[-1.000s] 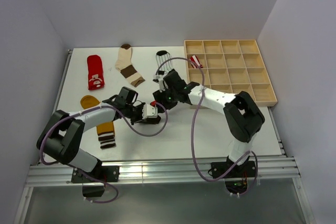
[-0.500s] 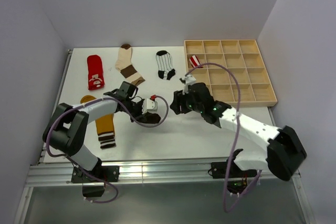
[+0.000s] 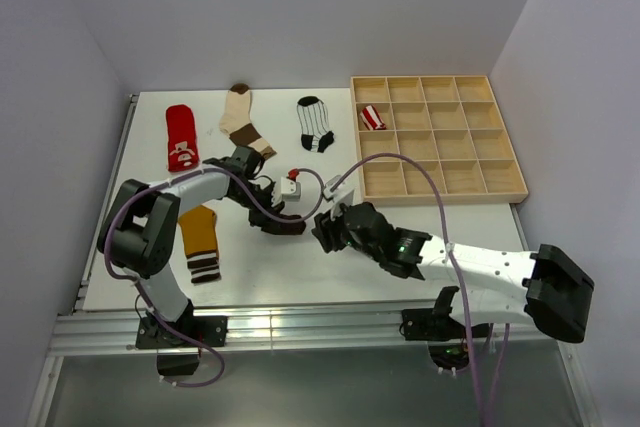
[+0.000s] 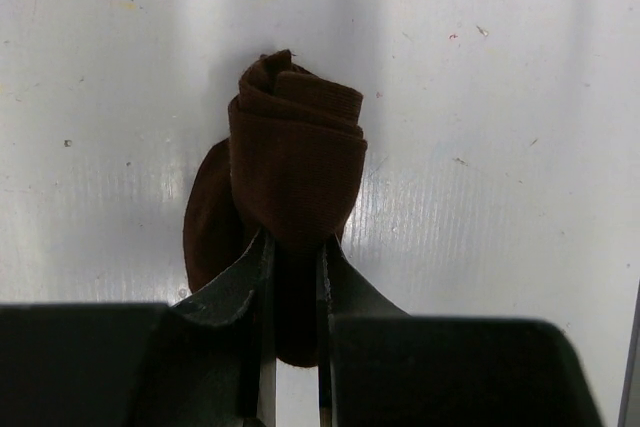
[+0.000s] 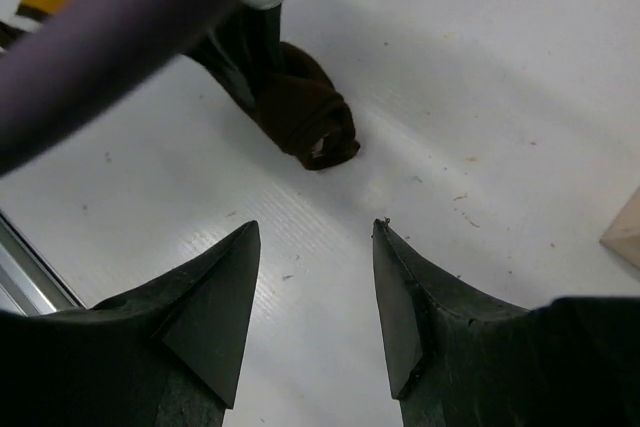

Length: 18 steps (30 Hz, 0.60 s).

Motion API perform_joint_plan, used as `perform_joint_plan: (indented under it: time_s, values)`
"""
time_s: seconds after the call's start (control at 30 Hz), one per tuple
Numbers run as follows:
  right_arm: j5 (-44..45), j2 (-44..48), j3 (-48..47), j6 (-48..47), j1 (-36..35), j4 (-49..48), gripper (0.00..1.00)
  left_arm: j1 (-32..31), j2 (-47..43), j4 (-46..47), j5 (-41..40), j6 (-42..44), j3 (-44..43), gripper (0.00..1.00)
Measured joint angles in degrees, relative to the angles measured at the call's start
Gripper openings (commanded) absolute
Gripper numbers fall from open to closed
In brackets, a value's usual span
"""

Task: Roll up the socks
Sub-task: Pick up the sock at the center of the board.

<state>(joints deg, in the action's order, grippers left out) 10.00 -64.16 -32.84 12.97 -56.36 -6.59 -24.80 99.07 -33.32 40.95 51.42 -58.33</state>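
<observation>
The white worktop [image 3: 260,277] lies glossy and faintly speckled beneath me. My left fingers [image 4: 240,292] are clamped on the dark brown fabric sock [image 4: 295,157], rolled into a thick bundle with its layered end facing away and a loose flap lying flat beside it, near the worktop's middle. My right fingers [image 5: 215,297] stand apart and empty, near the roll.
</observation>
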Motion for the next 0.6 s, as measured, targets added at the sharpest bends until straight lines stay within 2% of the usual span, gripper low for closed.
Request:
perform_joint_plan:
  time_s: [0.13, 0.3, 0.6]
  values:
    - [4.87, -4.72, -1.01, -2.67, -5.7, -0.7, 0.57, 0.22, 1.84, -2.84, 0.61, 0.52, -2.23, 0.0]
    - [10.12, -14.86, -6.45, -6.73, -11.45, -0.42, 0.58, 0.7, 3.98, -6.21, 1.68, 1.49, -4.87, 0.0]
    - [14.38, -25.97, -16.11, -14.47, -13.64, 3.37, 0.59, 1.11, 6.49, -10.6, 2.58, 3.04, -7.87, 0.0]
